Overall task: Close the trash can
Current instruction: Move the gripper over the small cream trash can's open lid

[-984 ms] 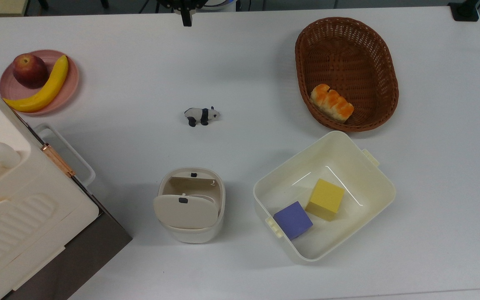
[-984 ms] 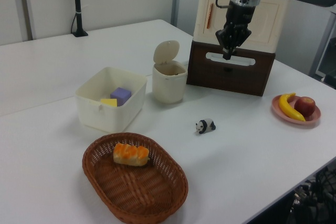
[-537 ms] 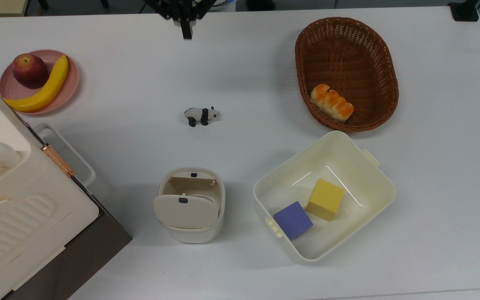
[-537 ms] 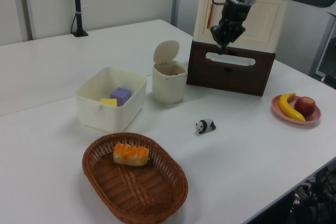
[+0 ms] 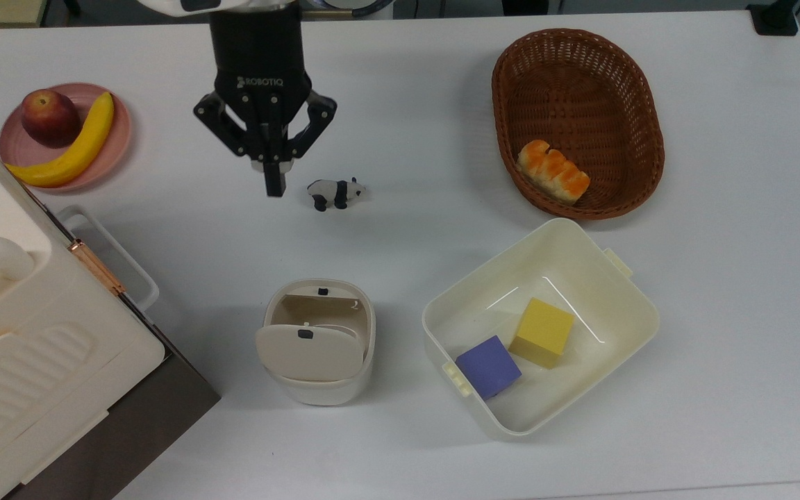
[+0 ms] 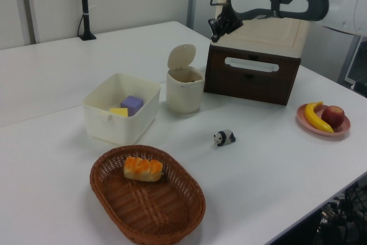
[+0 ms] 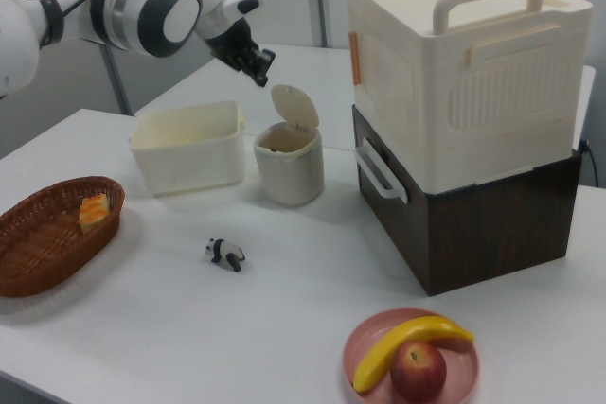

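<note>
The trash can (image 5: 319,389) is a small cream-white bin near the table's front in the top view, with its hinged lid (image 5: 310,353) swung up and a black button (image 5: 322,292) on its rim. The lid (image 6: 182,57) stands upright over the bin (image 6: 184,93) in the left view, and likewise the lid (image 7: 294,106) over the bin (image 7: 288,169) in the right view. My gripper (image 5: 274,184) is shut with nothing in it, held in the air. It hangs above and just left of the lid in the right view (image 7: 260,68), apart from it, and above right of the lid in the left view (image 6: 215,28).
A toy panda (image 5: 336,192) lies mid-table. A cream tub (image 5: 584,246) with yellow and purple cubes sits at the top view's right of the bin. A wicker basket (image 5: 643,118) holds bread. A pink plate (image 5: 117,147) has an apple and a banana. A big white box (image 5: 25,347) stands on a brown base.
My arm has swung in from the top view's upper edge toward the panda and the trash can; in the left view it moved left, nearer the lid. The fingers stayed shut.
</note>
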`<action>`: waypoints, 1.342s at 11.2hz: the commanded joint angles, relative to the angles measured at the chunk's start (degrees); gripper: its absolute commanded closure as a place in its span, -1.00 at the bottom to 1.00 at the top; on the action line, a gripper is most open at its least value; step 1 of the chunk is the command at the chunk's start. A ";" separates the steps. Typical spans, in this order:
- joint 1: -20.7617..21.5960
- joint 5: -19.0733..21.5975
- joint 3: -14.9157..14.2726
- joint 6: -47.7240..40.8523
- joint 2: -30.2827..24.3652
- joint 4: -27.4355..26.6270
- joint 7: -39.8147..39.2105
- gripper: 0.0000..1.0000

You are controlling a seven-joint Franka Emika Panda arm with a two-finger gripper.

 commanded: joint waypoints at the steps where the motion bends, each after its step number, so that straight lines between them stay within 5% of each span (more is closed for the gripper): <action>1: -0.13 0.68 -0.17 5.78 6.69 7.47 -3.23 1.00; 7: -0.48 0.86 -0.09 22.66 16.55 12.05 -2.45 1.00; 15: 0.13 0.77 -0.09 23.73 20.42 15.49 -2.97 1.00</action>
